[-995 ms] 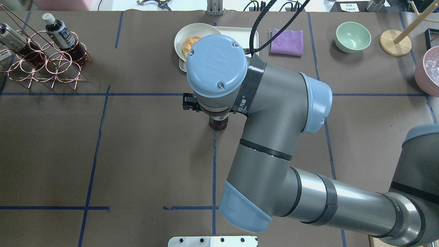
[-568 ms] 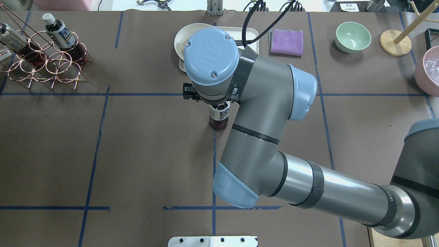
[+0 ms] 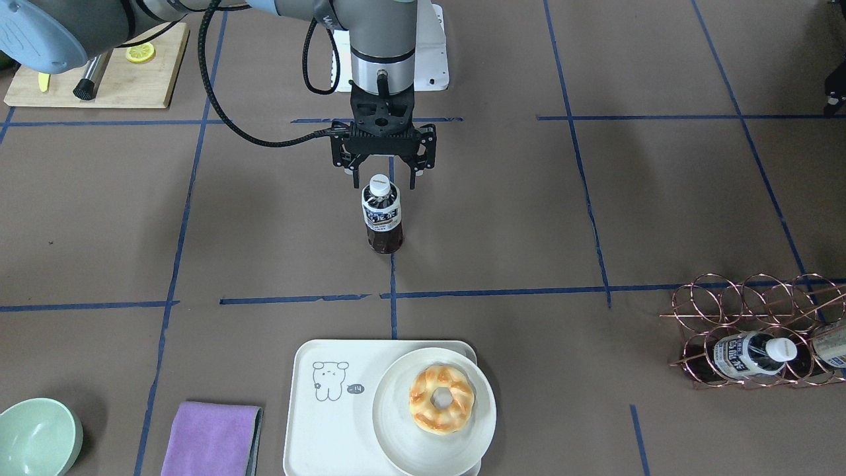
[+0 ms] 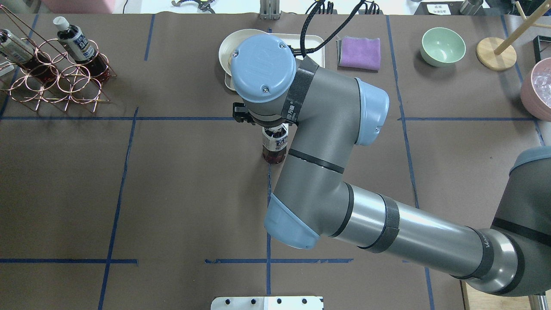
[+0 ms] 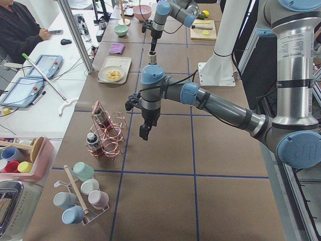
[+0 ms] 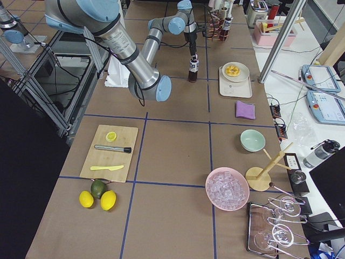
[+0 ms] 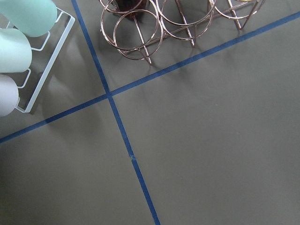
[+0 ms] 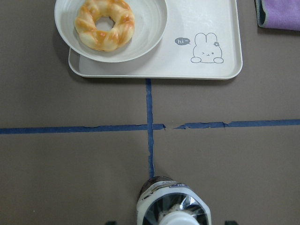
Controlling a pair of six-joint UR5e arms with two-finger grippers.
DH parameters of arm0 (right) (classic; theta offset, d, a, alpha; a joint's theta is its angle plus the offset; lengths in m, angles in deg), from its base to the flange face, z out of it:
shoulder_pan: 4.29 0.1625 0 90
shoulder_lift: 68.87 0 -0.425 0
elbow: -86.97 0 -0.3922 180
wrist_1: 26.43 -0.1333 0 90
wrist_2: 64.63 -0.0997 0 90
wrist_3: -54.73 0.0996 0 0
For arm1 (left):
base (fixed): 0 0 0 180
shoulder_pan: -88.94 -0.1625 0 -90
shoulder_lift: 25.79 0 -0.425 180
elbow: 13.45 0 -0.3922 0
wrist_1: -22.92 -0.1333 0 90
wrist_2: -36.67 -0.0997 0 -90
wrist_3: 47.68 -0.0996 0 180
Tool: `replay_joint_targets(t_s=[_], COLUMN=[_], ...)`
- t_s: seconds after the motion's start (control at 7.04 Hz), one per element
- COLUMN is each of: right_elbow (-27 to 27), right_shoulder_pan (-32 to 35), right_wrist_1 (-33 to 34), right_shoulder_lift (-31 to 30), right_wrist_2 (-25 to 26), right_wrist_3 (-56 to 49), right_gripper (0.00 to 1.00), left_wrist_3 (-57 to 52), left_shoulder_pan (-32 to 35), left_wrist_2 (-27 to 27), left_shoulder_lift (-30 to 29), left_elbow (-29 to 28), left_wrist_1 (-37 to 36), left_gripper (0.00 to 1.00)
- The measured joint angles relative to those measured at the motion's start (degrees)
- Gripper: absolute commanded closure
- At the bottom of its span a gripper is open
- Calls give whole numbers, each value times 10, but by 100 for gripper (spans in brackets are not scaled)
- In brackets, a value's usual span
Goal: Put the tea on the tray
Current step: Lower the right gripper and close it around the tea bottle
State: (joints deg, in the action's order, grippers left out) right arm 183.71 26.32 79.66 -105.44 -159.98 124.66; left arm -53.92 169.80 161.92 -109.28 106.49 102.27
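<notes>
The tea (image 3: 382,218), a small bottle of dark liquid with a white cap, stands upright on the brown table at a blue tape cross. It also shows in the overhead view (image 4: 274,148) and at the bottom of the right wrist view (image 8: 172,206). My right gripper (image 3: 384,182) is open and points down, with one finger on each side of the cap and not touching it. The off-white tray (image 3: 330,423) lies beyond the bottle and carries a round plate (image 3: 396,430) with a doughnut (image 3: 441,399). My left gripper (image 5: 144,133) hangs over the table near the wire rack; it is open.
A copper wire rack (image 3: 753,330) holds more alike bottles. A purple cloth (image 3: 210,436) and a green bowl (image 3: 36,436) lie beside the tray. A wooden board (image 3: 99,66) with a knife and a lemon slice is near the robot's base.
My right arm's wrist has shifted toward the tray in the overhead view and uncovers more of the bottle. The bottle has not moved.
</notes>
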Motion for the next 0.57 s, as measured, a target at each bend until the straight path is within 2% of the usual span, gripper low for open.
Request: replay_joint_targets(t_s=[0.43,0.57], right_elbow=[-5,-7], right_shoulder_pan=[2,2], right_wrist_1=[0,-1], right_shoulder_lift=[0,0], right_wrist_2=[1,0], right_wrist_3=[-1,0], right_gripper=[30,37], left_wrist_3=[0,0], left_shoulder_pan=[0,0], left_wrist_2=[0,0], left_shoulder_lift=[0,0], left_elbow=[-1,-1], left_wrist_1=[2,2], left_gripper=[0,0])
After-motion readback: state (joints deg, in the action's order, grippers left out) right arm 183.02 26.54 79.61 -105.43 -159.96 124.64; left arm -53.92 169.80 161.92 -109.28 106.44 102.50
